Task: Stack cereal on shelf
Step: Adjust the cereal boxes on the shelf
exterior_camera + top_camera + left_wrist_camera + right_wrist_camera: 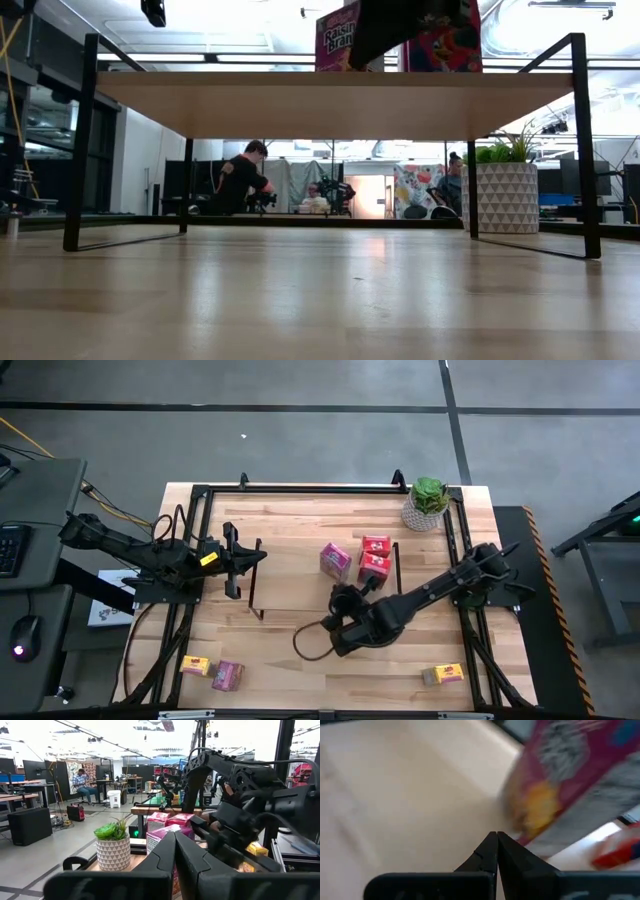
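Note:
The shelf (330,103), a light-wood board on black wire legs, stands mid-table. On it stand a magenta cereal box (335,560) and two red cereal boxes (375,558). My right gripper (338,596) is shut and hovers above the shelf just near of the magenta box (570,775); it points at that box with a small gap between. My left gripper (258,559) is shut and waits level over the shelf's left end. A yellow box (195,666) and a magenta box (228,675) lie flat at the near left. Another yellow box (442,675) lies at the near right.
A potted green plant (428,503) stands at the table's far right corner. A black frame (300,488) runs round the table's edges. A cable loop (312,644) hangs from my right arm over the near middle. People sit in the room beyond the table.

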Tool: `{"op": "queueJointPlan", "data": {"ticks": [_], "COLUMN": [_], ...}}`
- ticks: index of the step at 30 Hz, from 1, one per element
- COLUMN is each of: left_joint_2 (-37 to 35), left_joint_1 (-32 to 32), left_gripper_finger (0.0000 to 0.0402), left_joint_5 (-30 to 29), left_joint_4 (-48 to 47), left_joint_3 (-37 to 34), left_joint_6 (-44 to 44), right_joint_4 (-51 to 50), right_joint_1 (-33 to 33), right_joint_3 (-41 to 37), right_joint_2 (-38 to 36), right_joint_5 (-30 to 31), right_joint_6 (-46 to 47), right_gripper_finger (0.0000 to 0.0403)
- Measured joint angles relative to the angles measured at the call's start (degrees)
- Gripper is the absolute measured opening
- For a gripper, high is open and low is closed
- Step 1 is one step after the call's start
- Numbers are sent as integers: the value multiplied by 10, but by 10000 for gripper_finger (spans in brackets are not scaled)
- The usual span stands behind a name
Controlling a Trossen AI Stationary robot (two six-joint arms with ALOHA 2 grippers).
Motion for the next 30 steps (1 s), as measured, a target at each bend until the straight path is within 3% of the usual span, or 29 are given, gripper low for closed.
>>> {"op": "queueJointPlan", "data": {"ticks": [7,12,16,23,26,30], "left_joint_2": [0,0,0,0,0,0], "left_joint_1": [0,0,0,0,0,0], "left_gripper_finger": [0,0,0,0,0,0], "left_joint_5": [0,0,0,0,0,0], "left_joint_4": [0,-2,-3,-2,-2,-2], "left_joint_3": [0,0,0,0,0,0], "left_joint_6": [0,0,0,-2,-2,-1], "right_joint_4": [113,71,-37,-281,-309,-280], "right_joint_1": [45,93,136,180,180,165], "right_joint_3": [0,0,0,0,0,0], "right_joint_2": [-34,-86,-126,-163,-163,-161], "right_joint_5": [-124,-216,-185,-106,-83,-81], "right_joint_6": [-202,-255,-170,87,127,106], "right_gripper_finger": [0,0,0,0,0,0]}}
